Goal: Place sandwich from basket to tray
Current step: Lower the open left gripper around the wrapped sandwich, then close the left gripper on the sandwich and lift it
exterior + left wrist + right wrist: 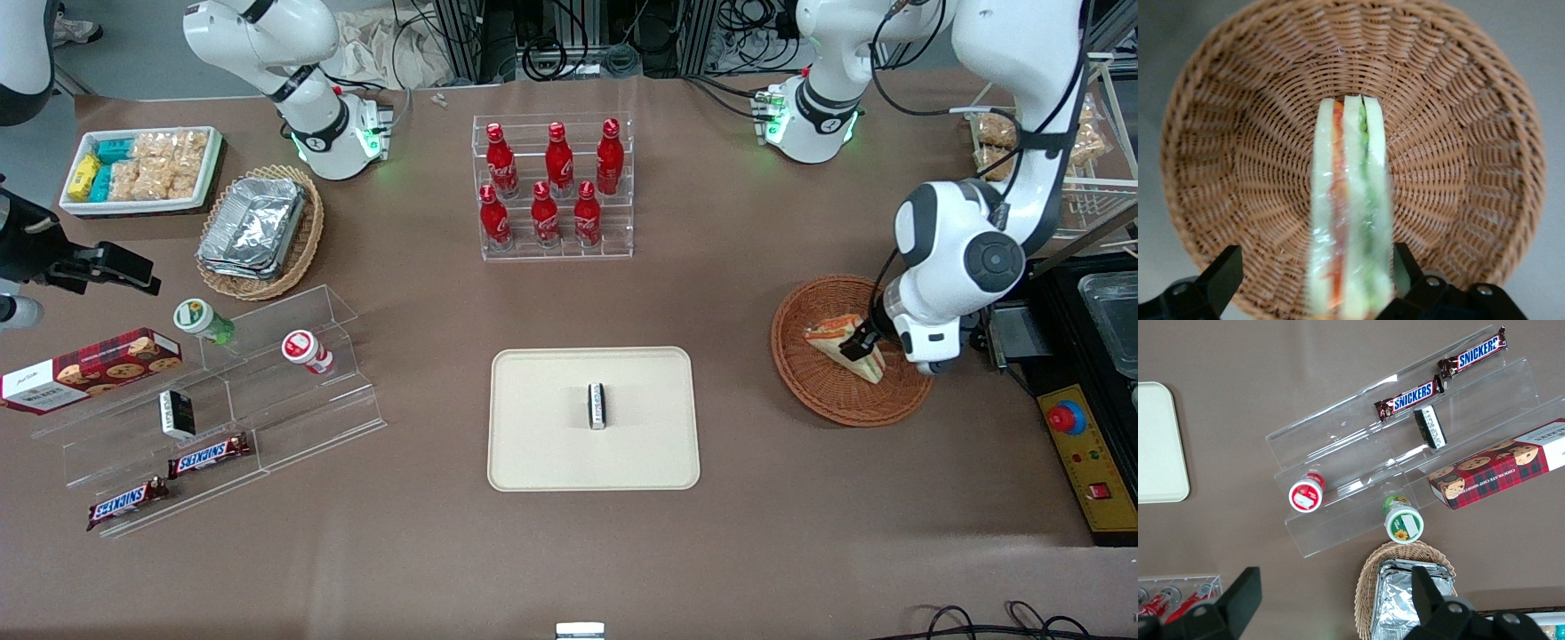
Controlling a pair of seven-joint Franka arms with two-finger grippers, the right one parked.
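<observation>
The sandwich (827,333), a clear-wrapped wedge with orange-red and green layers, stands on edge in the round reddish-brown basket (818,391) toward the working arm's end of the table. My left gripper (859,343) is above the basket and open, over the sandwich (1351,200). One finger (1406,267) is above the green-layer side. The opposite finger (1226,273) stands well apart from the bread, over the basket's weave (1238,167). The cream-beige tray (542,444) lies at the table's middle, beside the basket, toward the parked arm's end.
A small black-and-white packet (597,406) stands on the tray. A clear rack of red bottles (556,187) is farther from the front camera than the tray. A yellow control panel with a red button (1080,444) sits beside the basket at the table's end.
</observation>
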